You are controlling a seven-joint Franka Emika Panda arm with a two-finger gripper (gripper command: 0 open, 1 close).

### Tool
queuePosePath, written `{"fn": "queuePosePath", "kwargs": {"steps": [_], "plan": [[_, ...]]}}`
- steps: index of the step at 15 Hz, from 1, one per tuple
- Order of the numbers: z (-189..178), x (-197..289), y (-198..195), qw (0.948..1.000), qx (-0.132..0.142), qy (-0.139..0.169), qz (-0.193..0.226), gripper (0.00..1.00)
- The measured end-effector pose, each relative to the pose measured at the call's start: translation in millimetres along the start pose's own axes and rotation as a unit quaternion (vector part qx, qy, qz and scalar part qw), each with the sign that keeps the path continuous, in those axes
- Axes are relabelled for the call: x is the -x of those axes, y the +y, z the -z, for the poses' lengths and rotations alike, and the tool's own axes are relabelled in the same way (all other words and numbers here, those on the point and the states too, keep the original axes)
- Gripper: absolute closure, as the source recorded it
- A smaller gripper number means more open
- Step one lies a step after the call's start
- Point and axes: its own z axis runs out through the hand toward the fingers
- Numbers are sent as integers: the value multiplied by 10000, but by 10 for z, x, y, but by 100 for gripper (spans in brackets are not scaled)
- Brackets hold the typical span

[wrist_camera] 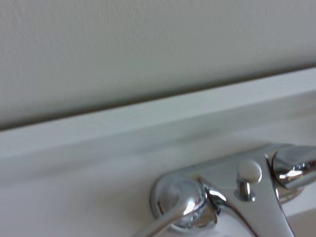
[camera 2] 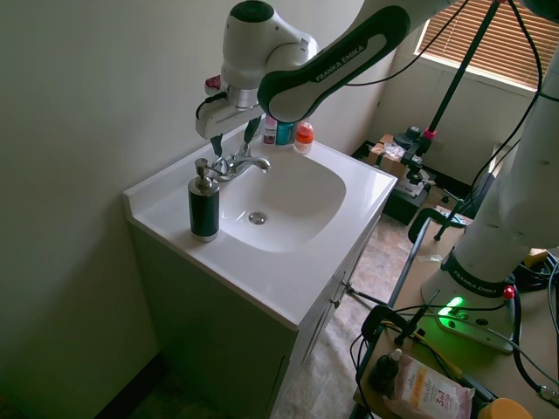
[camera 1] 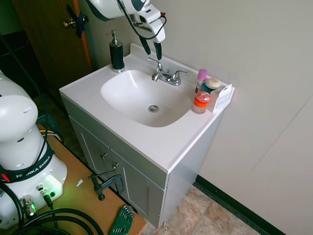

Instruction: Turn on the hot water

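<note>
We see the tool [camera 1: 152,50] at upper centre of the first exterior view, fingers spread open, poised just above the hot water lever [camera 1: 157,64], not gripping it. That lever is the left 1 of 2 on the chrome faucet [camera 1: 167,76] at the counter's [camera 1: 161,144] back edge, near the black soap pump [camera 1: 116,53].

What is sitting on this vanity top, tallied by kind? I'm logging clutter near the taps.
Chrome faucet levers: 2, the hot lever and the cold lever
Black soap pump bottle: 1
Small toiletry containers by the wall, right of the faucet: about 4
Total: about 7
</note>
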Motion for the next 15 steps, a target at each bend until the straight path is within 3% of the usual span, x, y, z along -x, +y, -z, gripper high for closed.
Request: {"fn": "queuePosePath", "kwargs": {"steps": [9,12,15], "plan": [[-447,125,-2,9999,151,27,-25,0],[-571,32,231,9998,176,33,-98,0],[-635,38,710,9992,316,-86,-238,0]]}}
